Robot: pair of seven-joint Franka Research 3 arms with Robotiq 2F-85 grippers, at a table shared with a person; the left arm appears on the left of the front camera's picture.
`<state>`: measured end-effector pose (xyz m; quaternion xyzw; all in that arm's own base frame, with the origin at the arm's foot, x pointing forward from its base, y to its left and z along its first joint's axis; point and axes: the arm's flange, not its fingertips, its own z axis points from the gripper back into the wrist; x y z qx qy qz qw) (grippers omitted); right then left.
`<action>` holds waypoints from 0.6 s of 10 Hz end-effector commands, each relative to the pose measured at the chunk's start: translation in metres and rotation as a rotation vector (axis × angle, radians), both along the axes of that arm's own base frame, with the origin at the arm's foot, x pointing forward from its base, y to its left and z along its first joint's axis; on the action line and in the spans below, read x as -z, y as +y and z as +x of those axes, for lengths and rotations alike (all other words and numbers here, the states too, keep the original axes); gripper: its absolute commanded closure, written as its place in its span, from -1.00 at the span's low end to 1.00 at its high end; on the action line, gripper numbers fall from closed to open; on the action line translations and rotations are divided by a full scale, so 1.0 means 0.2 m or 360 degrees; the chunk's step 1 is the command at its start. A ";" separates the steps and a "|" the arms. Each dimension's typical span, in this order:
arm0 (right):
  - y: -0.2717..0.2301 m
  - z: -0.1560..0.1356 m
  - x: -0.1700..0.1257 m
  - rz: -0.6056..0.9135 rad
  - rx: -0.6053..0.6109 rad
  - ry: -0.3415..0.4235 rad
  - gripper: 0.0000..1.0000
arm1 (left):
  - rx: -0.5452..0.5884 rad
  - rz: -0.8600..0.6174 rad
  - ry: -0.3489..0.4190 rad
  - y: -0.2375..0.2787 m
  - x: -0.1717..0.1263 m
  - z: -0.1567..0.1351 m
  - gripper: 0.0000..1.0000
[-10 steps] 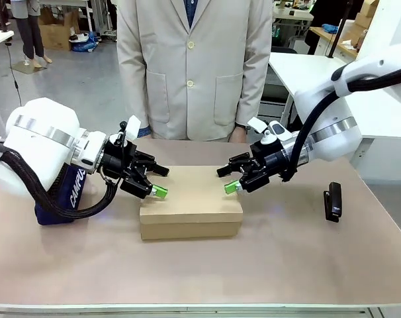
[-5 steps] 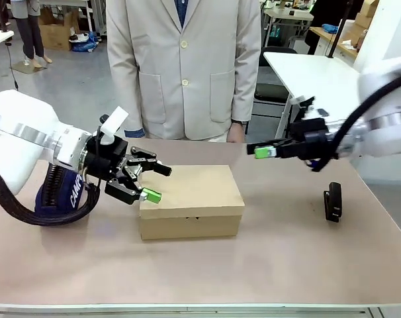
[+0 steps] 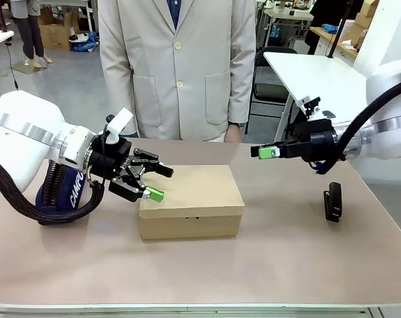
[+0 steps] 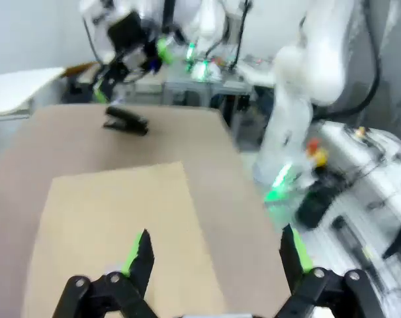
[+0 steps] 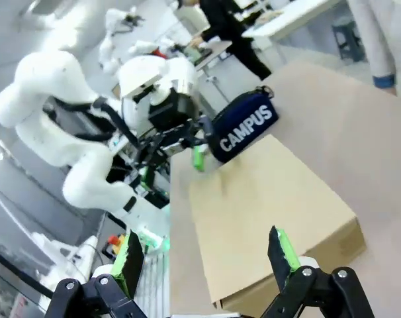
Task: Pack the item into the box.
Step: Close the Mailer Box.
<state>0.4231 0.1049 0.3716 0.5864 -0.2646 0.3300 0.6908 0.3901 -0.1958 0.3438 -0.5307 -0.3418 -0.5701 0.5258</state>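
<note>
Behind the tan tabletop (image 3: 267,258) a person in a beige coat (image 3: 177,66) stands at the far edge, with other tables farther back. Green-tipped fingers (image 4: 138,250) of the left gripper (image 3: 147,182) stand wide apart and hold nothing, hovering at the left end of the cardboard box (image 3: 190,200); the left wrist view looks down over its closed lid. Fingers of the right gripper (image 3: 270,152) are likewise spread and empty, raised to the right of the box and apart from it. Beyond the left arm lies the navy pencil case (image 5: 243,132) printed CAMPUS, and the black stapler (image 3: 332,201) rests well to the right. With the flap down, the yellow utility knife is presumably inside, though I cannot tell. Packing looks essentially done; the next move probably calls for both arms drawing clear without nudging the box.
</note>
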 end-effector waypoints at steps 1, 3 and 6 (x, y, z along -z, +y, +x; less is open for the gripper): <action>-0.26 -0.04 -0.14 0.0050 0.0201 0.0277 -1.00 | -0.0119 -0.0296 0.0608 0.24 -0.23 -0.04 -1.00; -0.52 -0.14 -0.25 0.0113 0.0285 0.0376 -1.00 | -0.0435 -0.0423 0.0983 0.56 -0.33 -0.17 -1.00; -0.88 -0.26 -0.33 0.0128 0.0497 0.0604 -1.00 | -0.0906 -0.0380 0.1341 1.02 -0.26 -0.55 -1.00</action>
